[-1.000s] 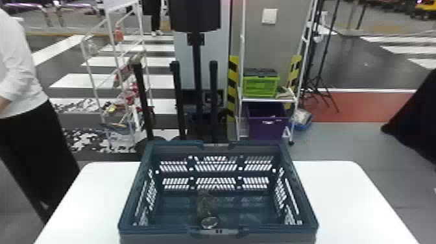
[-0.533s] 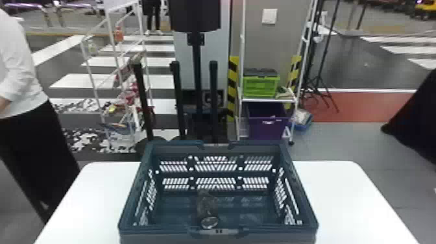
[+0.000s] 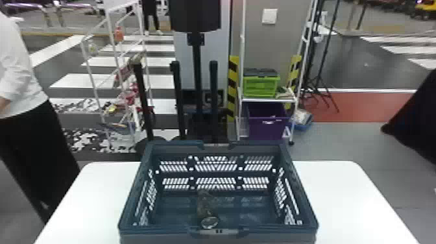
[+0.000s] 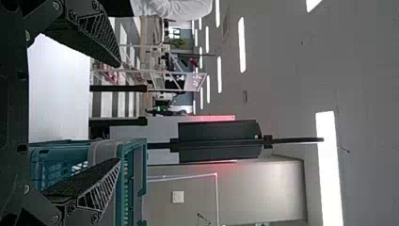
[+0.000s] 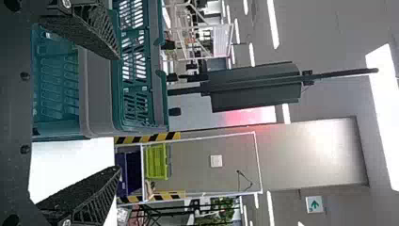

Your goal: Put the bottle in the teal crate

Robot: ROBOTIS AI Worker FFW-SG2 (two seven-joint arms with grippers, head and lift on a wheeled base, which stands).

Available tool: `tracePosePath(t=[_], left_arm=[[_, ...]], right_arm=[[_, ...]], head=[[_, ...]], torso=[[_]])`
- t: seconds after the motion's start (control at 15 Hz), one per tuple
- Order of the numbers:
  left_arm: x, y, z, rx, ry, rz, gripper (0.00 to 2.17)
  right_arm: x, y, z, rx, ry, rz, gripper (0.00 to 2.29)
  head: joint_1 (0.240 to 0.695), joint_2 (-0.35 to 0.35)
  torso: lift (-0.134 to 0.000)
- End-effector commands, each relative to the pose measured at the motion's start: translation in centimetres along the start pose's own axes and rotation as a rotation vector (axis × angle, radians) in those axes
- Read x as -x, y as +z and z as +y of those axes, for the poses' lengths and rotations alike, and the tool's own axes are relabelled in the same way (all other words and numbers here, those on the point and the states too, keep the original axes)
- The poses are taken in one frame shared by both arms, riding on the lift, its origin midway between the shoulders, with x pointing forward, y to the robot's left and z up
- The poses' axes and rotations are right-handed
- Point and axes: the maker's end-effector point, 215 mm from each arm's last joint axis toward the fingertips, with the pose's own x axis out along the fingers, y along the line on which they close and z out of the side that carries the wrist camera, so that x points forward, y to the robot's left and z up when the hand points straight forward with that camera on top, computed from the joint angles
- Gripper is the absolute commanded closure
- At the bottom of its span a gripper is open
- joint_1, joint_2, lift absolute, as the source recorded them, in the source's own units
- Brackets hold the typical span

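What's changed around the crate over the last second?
Nothing visibly changed in the head view: the bottle stayed lying in the crate, near its front wall, and the crate kept its place on the table.

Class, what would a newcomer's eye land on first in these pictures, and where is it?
The wide teal crate on the white table catches the eye first. Then comes the dark bottle inside it, near its front wall. Behind, a bright green box stands on a white rack.
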Motion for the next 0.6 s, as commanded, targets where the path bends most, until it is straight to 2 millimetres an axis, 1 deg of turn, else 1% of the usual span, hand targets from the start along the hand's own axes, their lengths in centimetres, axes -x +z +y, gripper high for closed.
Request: tracePosePath(t=[0.0,0.53], left_arm=[[0.03,-0.01,0.02,0.000,0.001,0.001,0.18],[-0.20,0.31,0.01,0.002,0.004,-0.008,0.18]], right_arm=[[-0.05,0.05,0.00,0.000,0.000,-0.001,0.05],[0.15,-0.38,-0.26,0.010,0.000,0.022,0.05]], head=[[0.499,0.000],[0.499,0.000]], torso=[[0.000],[0.000]])
